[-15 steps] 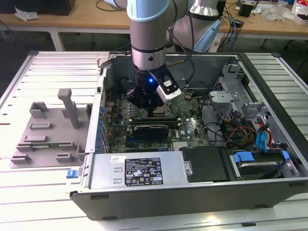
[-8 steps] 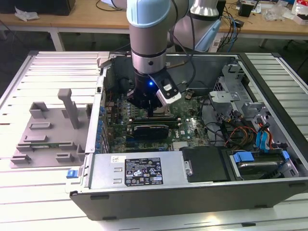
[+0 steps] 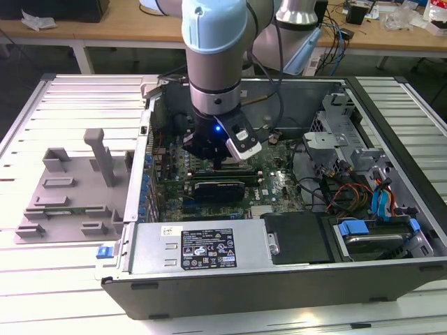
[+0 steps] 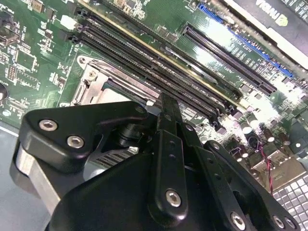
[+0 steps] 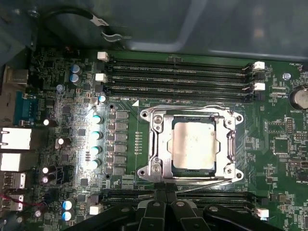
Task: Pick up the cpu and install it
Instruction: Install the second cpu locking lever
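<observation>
In the second wrist view the black fingers [image 4: 166,120] hide most of the socket [image 4: 103,79].

Matt silvery metal cpu [image 5: 193,144]; glossy black plastic hand [image 5: 166,196].

One arm [image 3: 215,63] with one claw [image 5: 166,204]. One case [image 3: 279,279], one motherboard [image 5: 269,144], one socket [image 5: 154,144] holding one cpu [image 5: 194,144]. One grey tray [image 3: 63,202]. Memory slots [image 5: 183,72] on both sides of the socket.
</observation>
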You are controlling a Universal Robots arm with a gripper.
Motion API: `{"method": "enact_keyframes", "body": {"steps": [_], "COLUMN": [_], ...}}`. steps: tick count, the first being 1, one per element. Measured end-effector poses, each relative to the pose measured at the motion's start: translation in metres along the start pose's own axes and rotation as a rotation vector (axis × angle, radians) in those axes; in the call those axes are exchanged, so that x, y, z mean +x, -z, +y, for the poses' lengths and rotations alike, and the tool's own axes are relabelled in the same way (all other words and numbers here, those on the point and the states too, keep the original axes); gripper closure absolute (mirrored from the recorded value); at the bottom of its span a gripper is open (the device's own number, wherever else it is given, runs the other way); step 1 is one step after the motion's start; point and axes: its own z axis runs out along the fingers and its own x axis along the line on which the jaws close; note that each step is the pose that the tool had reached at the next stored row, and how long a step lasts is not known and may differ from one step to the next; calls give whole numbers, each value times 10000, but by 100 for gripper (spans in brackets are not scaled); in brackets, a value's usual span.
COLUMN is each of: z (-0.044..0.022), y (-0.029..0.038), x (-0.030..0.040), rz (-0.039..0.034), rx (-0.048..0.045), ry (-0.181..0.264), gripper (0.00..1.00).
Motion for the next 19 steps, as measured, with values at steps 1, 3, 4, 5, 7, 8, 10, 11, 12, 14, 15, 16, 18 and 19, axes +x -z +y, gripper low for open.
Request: {"method": "enact_keyframes", "body": {"steps": [1, 3, 4, 5, 7, 8, 10, 11, 12, 14, 15, 16, 18, 19], "z": [-11, -48, -54, -60, -64, -65, -67, -68, -69, -72, -73, -73, -79, -79], "y": [-6, -25, -31, -37, -49, -58, -80, -89, -98, -132, -152, -159, -168, -168], "x": [6, 39, 49, 61, 80, 88, 107, 115, 120, 139, 147, 150, 167, 172], "rz": [-2, -14, -18, -21, -26, -28, -31, -30, -31, -33, -38, -40, -38, -39], "rx": [-51, -350, -433, -510, -618, -656, -717, -734, -748, -837, -912, -930, -933, -936], "ry": [-3, -21, -25, -31, -37, -39, -42, -44, -45, -48, -53, -56, -56, -55], "gripper": [89, 89, 89, 89, 89, 89, 89, 89, 89, 89, 89, 89, 89, 89]}}
